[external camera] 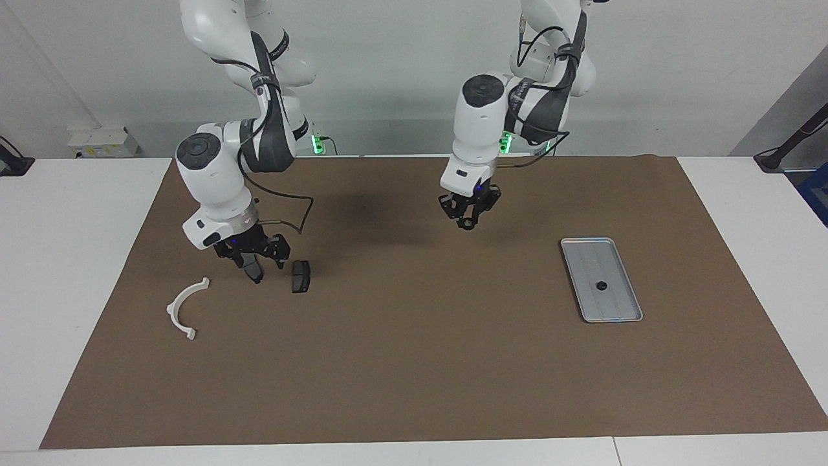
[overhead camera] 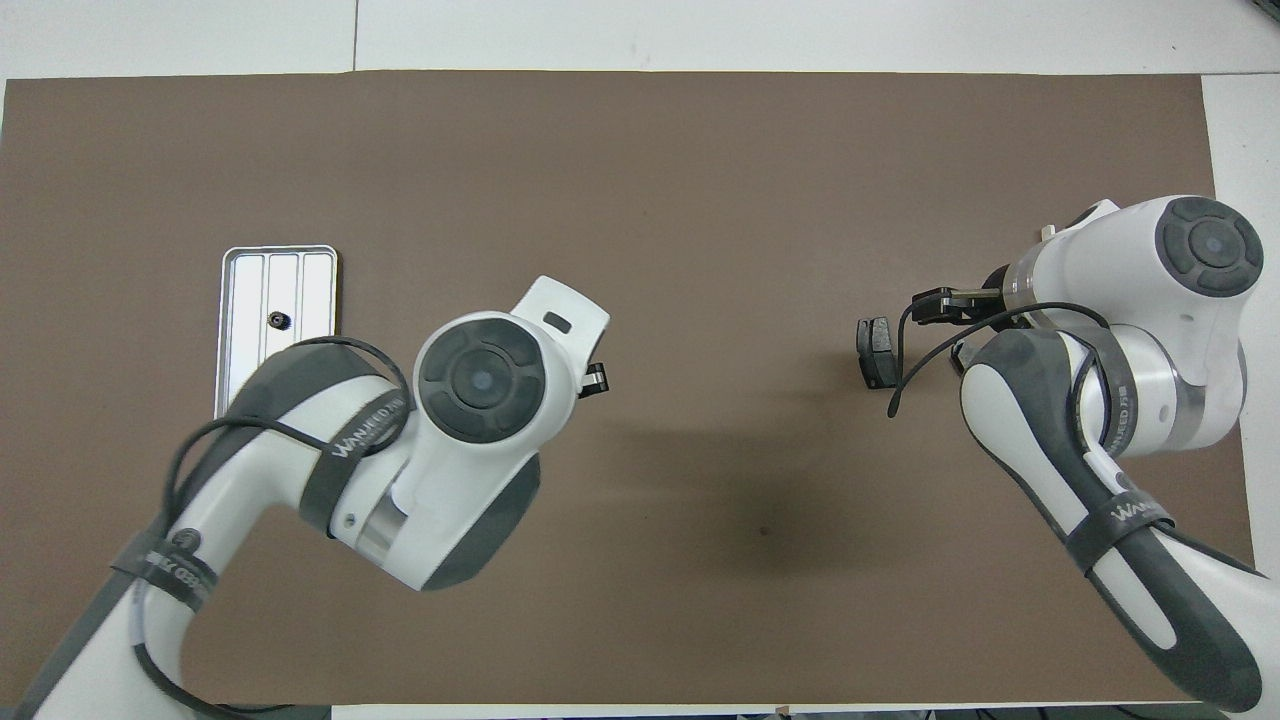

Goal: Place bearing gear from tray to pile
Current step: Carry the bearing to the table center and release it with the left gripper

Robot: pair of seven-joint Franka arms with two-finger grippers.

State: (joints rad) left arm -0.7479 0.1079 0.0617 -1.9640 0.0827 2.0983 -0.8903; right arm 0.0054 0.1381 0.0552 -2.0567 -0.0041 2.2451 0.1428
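Observation:
My left gripper (external camera: pixel 466 220) hangs over the middle of the brown mat, shut on a small dark ring-shaped bearing gear (external camera: pixel 466 226). In the overhead view the arm covers all but an edge of that gripper (overhead camera: pixel 595 380). The silver tray (external camera: pixel 614 304) (overhead camera: pixel 228 330) lies toward the left arm's end, with one small dark round part (external camera: pixel 600 285) (overhead camera: pixel 276 319) on its ribbed floor. The pile lies toward the right arm's end: a white half-ring bracket (external camera: pixel 172 309) and a dark grey brake pad (external camera: pixel 301 276) (overhead camera: pixel 877 350). My right gripper (external camera: pixel 255 262) (overhead camera: pixel 940 305) stands open low between them.
The brown mat (external camera: pixel 414 362) covers most of the white table. A dark piece (external camera: pixel 253 270) points down under the right gripper; I cannot tell whether it is a pad or a finger. The right arm hides the bracket in the overhead view.

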